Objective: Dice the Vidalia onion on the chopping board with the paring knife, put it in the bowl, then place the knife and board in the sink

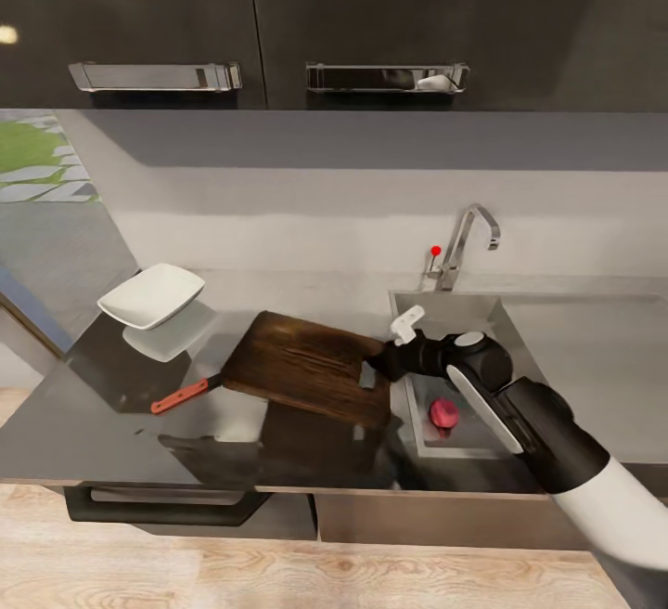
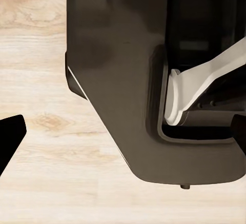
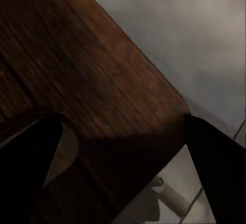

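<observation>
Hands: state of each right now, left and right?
Left hand: open, holding nothing, floor below it.
Right hand: closed on the chopping board end by the sink, holding it up.

Brown grained chopping board [image 1: 306,366], red-handled paring knife [image 1: 182,395], white bowl [image 1: 151,295], reddish onion [image 1: 443,413], grey countertop [image 1: 102,423].

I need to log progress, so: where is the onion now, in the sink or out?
In. The reddish onion lies on the bottom of the sink, beside the chopping board, which holds no pieces.
</observation>
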Motion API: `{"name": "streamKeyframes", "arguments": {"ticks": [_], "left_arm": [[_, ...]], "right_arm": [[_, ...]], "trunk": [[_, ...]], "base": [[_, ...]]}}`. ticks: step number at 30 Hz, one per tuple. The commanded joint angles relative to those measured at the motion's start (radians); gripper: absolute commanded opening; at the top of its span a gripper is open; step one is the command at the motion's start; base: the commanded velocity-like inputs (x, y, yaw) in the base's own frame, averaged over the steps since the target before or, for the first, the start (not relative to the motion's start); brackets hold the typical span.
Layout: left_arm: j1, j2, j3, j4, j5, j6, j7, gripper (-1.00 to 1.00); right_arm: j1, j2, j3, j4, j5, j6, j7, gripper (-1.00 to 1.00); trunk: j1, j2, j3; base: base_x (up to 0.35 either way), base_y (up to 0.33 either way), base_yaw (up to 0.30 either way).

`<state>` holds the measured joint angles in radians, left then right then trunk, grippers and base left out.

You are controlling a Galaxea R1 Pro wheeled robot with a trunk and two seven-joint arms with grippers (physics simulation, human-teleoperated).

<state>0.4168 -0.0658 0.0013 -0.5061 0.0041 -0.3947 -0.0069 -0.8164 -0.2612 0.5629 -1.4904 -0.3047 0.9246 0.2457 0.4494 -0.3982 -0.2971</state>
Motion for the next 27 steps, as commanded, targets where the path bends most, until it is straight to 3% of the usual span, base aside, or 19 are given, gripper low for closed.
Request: {"name": "streamKeyframes", "arguments": {"ticks": [1, 5, 6, 15, 27], "left_arm": [[0.0, 0.0, 0.0, -0.002, 0.0, -0.001, -0.001, 1.0], [0.0, 0.0, 0.0, -0.001, 0.0, -0.001, -0.001, 1.0], [0.0, 0.0, 0.0, -0.001, 0.0, -0.001, -0.001, 1.0], [0.0, 0.001, 0.0, 0.0, 0.0, -0.001, -0.001, 1.0], [0.0, 0.001, 0.0, 0.0, 0.0, -0.001, -0.001, 1.0]], "right_arm": [[-0.001, -0.001, -0.004, -0.001, 0.05, 0.002, 0.046, -1.0], [-0.001, 0.0, -0.012, -0.001, 0.172, 0.001, 0.197, -1.0], [-0.001, 0.0, -0.013, -0.001, 0.186, 0.001, 0.221, -1.0], [-0.001, -0.008, -0.013, 0.001, 0.288, -0.002, 0.27, -1.0], [-0.001, -0.019, -0.008, 0.008, 0.309, -0.038, 0.271, -1.0]], "trunk": [[0.001, -0.002, -0.002], [0.001, -0.002, -0.002], [0.001, -0.002, -0.002], [0.001, -0.002, -0.002], [0.001, -0.002, -0.002]], "base": [[0.0, 0.0, 0.0], [0.0, 0.0, 0.0], [0.0, 0.0, 0.0], [0.0, 0.0, 0.0], [0.07, 0.0, 0.0]]}}
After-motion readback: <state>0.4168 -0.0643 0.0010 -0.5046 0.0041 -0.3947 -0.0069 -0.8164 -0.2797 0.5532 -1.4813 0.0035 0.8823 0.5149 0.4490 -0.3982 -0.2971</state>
